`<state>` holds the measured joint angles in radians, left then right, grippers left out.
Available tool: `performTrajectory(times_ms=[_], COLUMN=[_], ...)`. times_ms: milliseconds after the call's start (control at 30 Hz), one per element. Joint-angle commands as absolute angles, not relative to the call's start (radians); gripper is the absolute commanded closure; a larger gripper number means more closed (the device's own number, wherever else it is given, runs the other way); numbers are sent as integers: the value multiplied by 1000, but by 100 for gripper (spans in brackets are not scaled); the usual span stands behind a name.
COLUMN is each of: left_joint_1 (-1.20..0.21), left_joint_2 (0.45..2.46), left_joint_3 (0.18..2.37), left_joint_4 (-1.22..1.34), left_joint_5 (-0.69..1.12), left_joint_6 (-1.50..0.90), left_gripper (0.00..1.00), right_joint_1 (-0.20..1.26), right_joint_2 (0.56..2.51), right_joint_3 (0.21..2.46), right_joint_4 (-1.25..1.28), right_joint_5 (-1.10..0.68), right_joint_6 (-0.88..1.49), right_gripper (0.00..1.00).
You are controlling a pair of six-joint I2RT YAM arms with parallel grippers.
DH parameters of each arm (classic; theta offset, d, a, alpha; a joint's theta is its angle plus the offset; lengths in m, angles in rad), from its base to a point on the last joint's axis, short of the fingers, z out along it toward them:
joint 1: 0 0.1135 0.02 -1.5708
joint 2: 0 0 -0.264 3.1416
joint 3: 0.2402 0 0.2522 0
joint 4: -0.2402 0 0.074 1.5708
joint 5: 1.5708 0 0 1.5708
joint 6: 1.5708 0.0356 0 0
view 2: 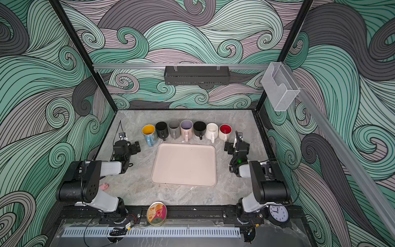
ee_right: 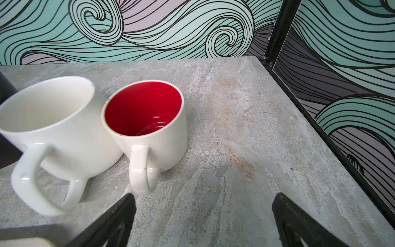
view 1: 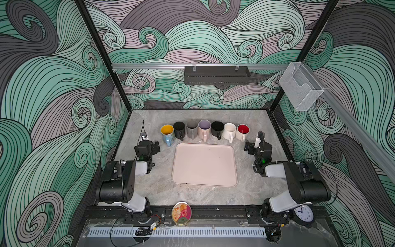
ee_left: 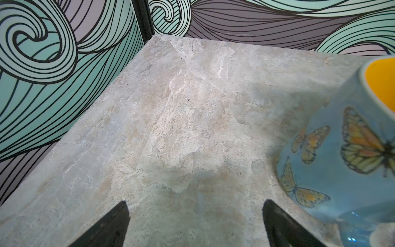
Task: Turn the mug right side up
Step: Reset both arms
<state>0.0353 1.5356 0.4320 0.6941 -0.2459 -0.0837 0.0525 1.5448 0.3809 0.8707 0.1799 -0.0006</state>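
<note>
Seven mugs in a row at the back of the table, every one mouth up. Both grippers have their fingers spread and hold nothing.

Your left gripper hangs just beside the blue mug, yellow inside, at the row's left end. Your right gripper sits near the red-lined mug at the right end, with the white mug just beside it. Handles point toward the tray, which lies just in front of the row, between the arms. Each mug shows bare glaze inside, and you cannot tell which one the task means. A tin and a clock sit on the front rail.
</note>
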Motion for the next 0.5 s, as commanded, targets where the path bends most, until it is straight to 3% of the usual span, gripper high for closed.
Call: performTrajectory(times_ms=[0, 467], left_joint_1=[34, 34], left_joint_2=[1522, 1522], left_joint_3=[462, 462], left_joint_4=[679, 678], left_joint_5=[-241, -239], left_joint_6=[-87, -87], left_gripper=[1, 2], right_joint_1=[54, 35], right_joint_2=[1534, 1535], right_joint_3=[387, 397], right_joint_4=[874, 851], right_joint_5=[183, 135], right_joint_6=[-18, -14], right_gripper=[0, 0])
